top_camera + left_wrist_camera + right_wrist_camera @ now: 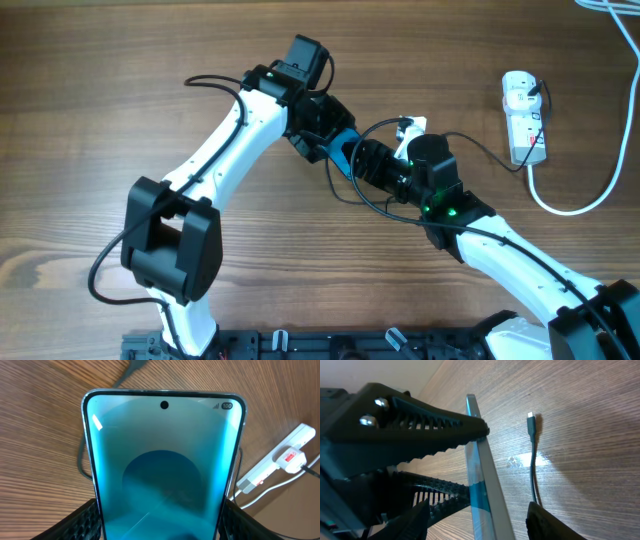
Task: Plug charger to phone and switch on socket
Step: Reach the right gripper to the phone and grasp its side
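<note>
Left fingers [82,522] clamp the phone [165,460], rigid, slick glass, midway between the desk's [100,60] side edges; right fingers [550,525] gape wide. The limp, light charger [534,460] wants pinching behind its plug [530,417].

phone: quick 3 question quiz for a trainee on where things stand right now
1. True or false: the charger is already plugged into the phone.
2. Which gripper clamps the phone? A) left B) right C) neither
3. Fill the gap: in the left wrist view, the socket lies to the ___ of the phone.

Key
1. False: the plug tip sits apart from the phone.
2. A: the left gripper has the phone between its fingers.
3. right
</note>
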{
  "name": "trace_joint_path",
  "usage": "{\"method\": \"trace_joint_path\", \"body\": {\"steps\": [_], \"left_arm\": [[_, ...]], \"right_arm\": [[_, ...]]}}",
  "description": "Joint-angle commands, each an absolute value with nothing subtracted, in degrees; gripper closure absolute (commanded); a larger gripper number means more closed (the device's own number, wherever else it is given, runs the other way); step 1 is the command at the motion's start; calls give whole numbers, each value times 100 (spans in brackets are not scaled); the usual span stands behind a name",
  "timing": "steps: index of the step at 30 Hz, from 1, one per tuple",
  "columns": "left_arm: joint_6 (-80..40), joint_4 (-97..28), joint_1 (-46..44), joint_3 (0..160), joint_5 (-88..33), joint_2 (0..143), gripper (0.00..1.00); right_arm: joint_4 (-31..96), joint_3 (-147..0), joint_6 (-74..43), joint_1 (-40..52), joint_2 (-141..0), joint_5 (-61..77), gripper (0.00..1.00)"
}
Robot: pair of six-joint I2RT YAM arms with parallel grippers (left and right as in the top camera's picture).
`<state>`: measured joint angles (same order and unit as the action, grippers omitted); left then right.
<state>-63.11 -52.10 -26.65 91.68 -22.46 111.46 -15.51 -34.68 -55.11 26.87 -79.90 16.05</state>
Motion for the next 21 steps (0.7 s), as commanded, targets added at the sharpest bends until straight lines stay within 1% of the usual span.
{"method": "trace_joint_path", "body": {"steps": [1,4,7,9,15,17,21], "left_arm": [[-6396,-5116,-2751,9268,-2381,10982,38],[-6418,-5111,-2753,9268,-2403,10982,37],[-6418,-5072,-2753,9268,-2508,10982,37],[-6416,-5074,-2753,9268,-2512,10982,37],[-6416,-5072,-2753,9268,-2554,10982,37],[-6416,-5072,-2753,9268,-2571,10982,37],[-6416,-5072,-2753,9268,-2598,10982,37]], "right_arm": [[-1553,-3557,-5555,2718,-8049,1417,43],[-1601,-3557,-5575,2718,-8117,1330,50],[-1785,-3557,-5575,2718,-8318,1334,53],[-2047,-3557,-5572,2716,-8479,1435,60],[-2233,-3557,-5745,2716,-8510,1505,65],[-2233,-3557,-5900,2716,-8510,1507,70],[-2248,-3557,-6014,2716,-8510,1549,75]]}}
